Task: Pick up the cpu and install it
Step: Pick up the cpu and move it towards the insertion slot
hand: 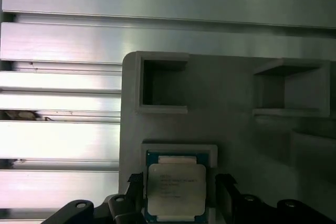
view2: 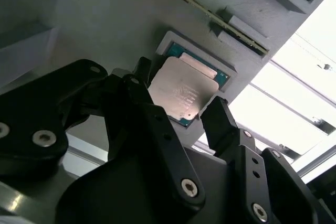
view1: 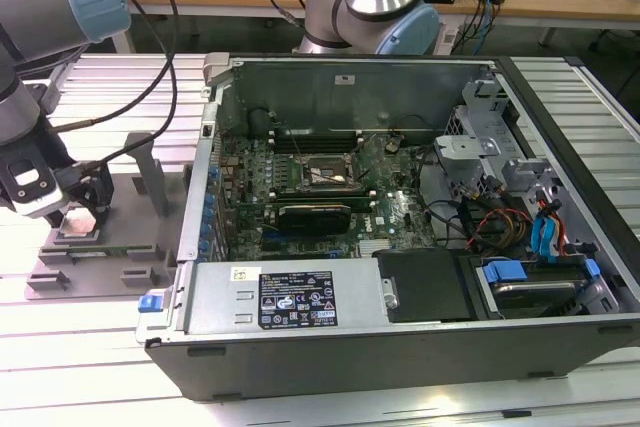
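Hovering over cpu (view2: pixel 182 90), gripper (view1: pixel 80 205) open, fingers (view2: pixel 218 116) flanking chip with gaps either side. Cpu seated in recess of grey fixture tray (hand: pixel 236 129), at exterior view's left, beside open computer case (view1: pixel 400 327).

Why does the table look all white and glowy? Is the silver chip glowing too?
In the exterior view, glare washes the slatted table nearly white; in the second wrist view it whites out the slats past the grey tray; in the first wrist view the cpu shows only a soft sheen.
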### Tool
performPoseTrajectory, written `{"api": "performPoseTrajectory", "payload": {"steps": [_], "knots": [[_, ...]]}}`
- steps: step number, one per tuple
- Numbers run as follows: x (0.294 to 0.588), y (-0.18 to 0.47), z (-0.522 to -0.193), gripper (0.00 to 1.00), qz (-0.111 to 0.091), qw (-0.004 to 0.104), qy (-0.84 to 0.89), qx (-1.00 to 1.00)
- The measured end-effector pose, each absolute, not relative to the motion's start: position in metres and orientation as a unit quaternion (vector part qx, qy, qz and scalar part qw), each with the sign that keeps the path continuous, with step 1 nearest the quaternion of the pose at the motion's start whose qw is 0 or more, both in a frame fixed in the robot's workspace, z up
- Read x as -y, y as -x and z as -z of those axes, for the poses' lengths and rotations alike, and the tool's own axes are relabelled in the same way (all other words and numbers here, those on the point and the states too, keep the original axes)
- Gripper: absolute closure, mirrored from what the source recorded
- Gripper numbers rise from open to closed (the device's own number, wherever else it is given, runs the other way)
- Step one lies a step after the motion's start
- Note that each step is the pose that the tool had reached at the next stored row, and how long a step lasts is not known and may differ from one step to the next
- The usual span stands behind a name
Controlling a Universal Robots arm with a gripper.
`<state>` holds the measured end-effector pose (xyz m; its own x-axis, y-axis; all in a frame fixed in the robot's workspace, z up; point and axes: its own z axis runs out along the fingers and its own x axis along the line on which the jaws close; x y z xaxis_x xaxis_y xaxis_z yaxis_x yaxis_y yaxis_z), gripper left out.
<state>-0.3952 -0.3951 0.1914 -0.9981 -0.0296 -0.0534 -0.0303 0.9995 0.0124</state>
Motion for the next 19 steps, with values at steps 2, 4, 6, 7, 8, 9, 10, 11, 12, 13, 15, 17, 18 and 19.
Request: {"api": "performPoseTrajectory", "payload": {"steps": [2,4,6,7,8,9,10,11,12,13,15,17,18,19], "knots": [[0.3951,0.3952,-0.1896,0.34,-0.006,0.027,0.015,-1.0],[0.3951,0.3953,-0.1872,0.34,-0.006,0.027,0.015,-1.0],[0.395,0.3958,-0.1867,0.34,-0.006,0.027,0.015,-1.0],[0.395,0.3968,-0.1867,0.34,-0.006,0.027,0.015,-1.0],[0.3951,0.397,-0.1867,0.34,-0.006,0.027,0.015,-1.0],[0.3951,0.397,-0.1867,0.34,-0.006,0.027,0.015,-1.0],[0.3951,0.3971,-0.1863,0.34,-0.006,0.027,0.015,-1.0],[0.3951,0.3971,-0.1857,0.34,-0.005,0.026,0.015,-1.0],[0.3951,0.3971,-0.1856,0.34,-0.005,0.027,0.015,-1.0],[0.3951,0.3971,-0.1856,0.34,-0.005,0.027,0.015,-1.0],[0.3951,0.3971,-0.1855,0.34,-0.005,0.027,0.015,-1.0],[0.395,0.397,-0.1868,0.34,-0.005,0.027,0.015,-1.0],[0.395,0.3971,-0.187,0.34,-0.005,0.027,0.015,-1.0],[0.3951,0.3971,-0.1871,0.34,-0.005,0.027,0.015,-1.0]]}}
